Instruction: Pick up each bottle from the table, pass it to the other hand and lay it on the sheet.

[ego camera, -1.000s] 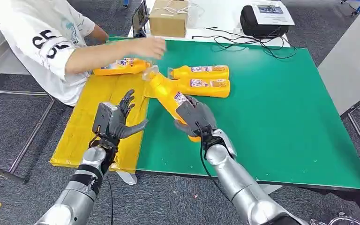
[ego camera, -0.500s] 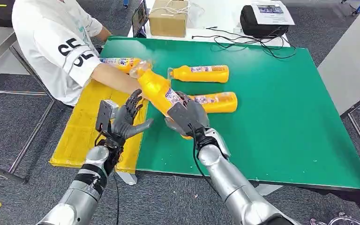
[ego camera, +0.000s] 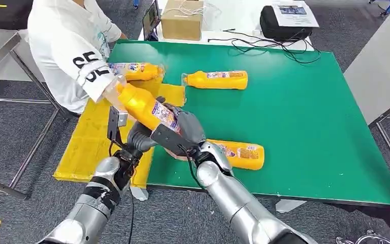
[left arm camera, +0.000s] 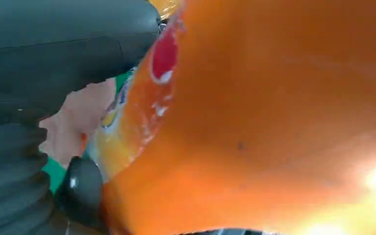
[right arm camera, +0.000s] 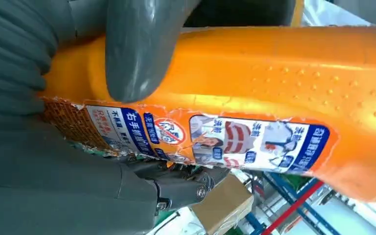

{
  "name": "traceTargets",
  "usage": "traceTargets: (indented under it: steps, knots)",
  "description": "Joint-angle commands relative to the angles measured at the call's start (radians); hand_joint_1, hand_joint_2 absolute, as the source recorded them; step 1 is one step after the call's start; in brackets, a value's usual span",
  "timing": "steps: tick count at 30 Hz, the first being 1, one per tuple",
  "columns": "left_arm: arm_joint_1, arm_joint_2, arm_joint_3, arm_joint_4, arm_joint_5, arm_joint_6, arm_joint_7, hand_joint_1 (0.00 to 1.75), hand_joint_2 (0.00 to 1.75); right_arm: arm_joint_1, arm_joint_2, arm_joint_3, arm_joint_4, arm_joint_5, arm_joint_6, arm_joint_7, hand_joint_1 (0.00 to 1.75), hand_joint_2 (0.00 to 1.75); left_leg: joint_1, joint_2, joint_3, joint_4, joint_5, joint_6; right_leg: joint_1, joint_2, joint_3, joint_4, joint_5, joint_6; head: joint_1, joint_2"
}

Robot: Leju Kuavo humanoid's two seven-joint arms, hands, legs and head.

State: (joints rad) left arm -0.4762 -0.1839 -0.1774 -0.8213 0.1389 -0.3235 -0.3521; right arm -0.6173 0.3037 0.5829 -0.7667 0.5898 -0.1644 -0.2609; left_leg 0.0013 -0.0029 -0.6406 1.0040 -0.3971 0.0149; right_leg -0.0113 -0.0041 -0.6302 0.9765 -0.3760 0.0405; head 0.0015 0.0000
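My right hand (ego camera: 183, 133) grips an orange bottle (ego camera: 144, 107) by its lower body and holds it tilted above the near edge of the yellow sheet (ego camera: 89, 140), cap end toward the person. The right wrist view has the thumb (right arm camera: 142, 49) pressed over the labelled bottle (right arm camera: 254, 98). Just under the bottle sits my left hand (ego camera: 136, 138), its fingers hidden. In the left wrist view the bottle (left arm camera: 274, 122) lies close against that hand (left arm camera: 39, 98); a closed grip cannot be made out. Other bottles lie on the green mat (ego camera: 216, 79) (ego camera: 239, 152) and on the sheet (ego camera: 134, 70).
A person in a white shirt (ego camera: 68, 51) leans over the sheet's far left side, an arm near the held bottle's cap. A cardboard box (ego camera: 183, 19), a black bag (ego camera: 287, 20) and cables (ego camera: 264, 43) lie beyond the green mat (ego camera: 310, 112).
My right hand carried the bottle left, from over the mat to my left hand. The person's arm reached further in, under the held bottle. One bottle on the mat moved toward the front edge.
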Motion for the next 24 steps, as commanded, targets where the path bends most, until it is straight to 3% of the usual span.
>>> traceTargets:
  steps: [1,14,24]
  knots:
    - [-0.042,0.033,-0.066,0.015,0.055,-0.051,0.019,0.00,1.75,-0.045,0.004,0.122,0.140,0.033,0.039,-0.016,1.75,1.75,0.001,-0.001,0.005,0.001,-0.003,-0.001,0.001,-0.001,0.005,0.001,-0.003,-0.002,0.000,0.000]
    - [0.054,0.097,-0.067,-0.131,0.135,-0.097,0.031,0.00,1.75,-0.036,-0.044,0.182,0.197,0.072,0.080,-0.004,1.75,1.75,0.001,-0.001,0.006,0.000,-0.003,-0.001,0.001,-0.001,0.006,0.000,-0.003,-0.002,0.000,0.000]
    - [0.065,0.100,-0.048,-0.172,0.169,-0.107,0.041,0.00,1.75,-0.056,-0.049,0.202,0.211,0.086,0.109,-0.008,1.75,1.75,0.001,-0.002,0.005,0.001,-0.003,-0.001,0.001,-0.001,0.005,0.001,-0.003,-0.002,0.000,0.000]
